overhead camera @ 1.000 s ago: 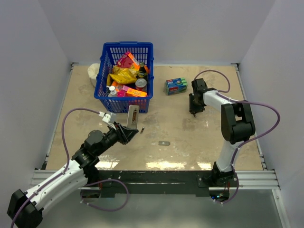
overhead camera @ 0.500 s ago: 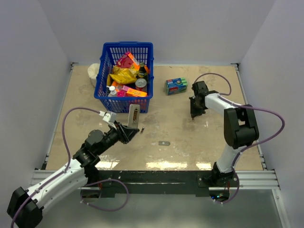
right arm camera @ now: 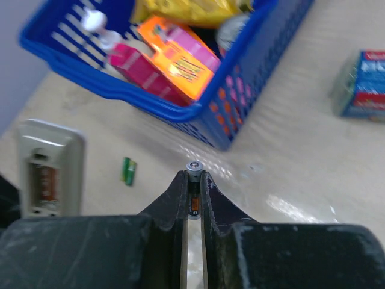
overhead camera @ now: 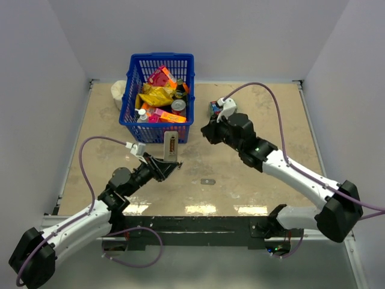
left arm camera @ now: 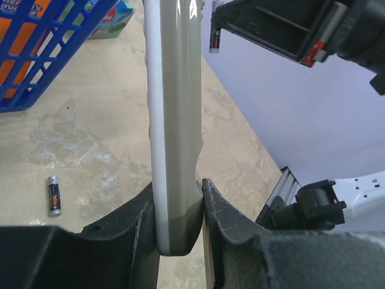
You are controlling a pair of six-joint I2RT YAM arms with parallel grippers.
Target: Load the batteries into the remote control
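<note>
The grey remote control (overhead camera: 171, 146) stands upright, its lower end pinched in my shut left gripper (overhead camera: 163, 167), just in front of the basket. In the left wrist view its edge (left arm camera: 174, 120) rises between the fingers of the left gripper (left arm camera: 178, 188). The right wrist view shows its open battery bay (right arm camera: 45, 180). My right gripper (overhead camera: 208, 133) hovers to the remote's right, shut on a dark battery (right arm camera: 194, 174) whose pale tip pokes out past the right gripper's (right arm camera: 192, 179) fingers. A second battery (left arm camera: 54, 195) lies on the table.
A blue basket (overhead camera: 133, 117) full of packets stands behind the remote. A blue-green box (right arm camera: 364, 84) sits to its right, behind my right arm. A small grey cover (overhead camera: 207, 181) lies mid-table, a green pair of sticks (right arm camera: 127, 170) near the basket, a white lump (overhead camera: 118, 93) at the basket's back left.
My right arm has swung from the far right beside the box to the middle, near the remote, its jaws closing on a battery. The left arm barely moved.
</note>
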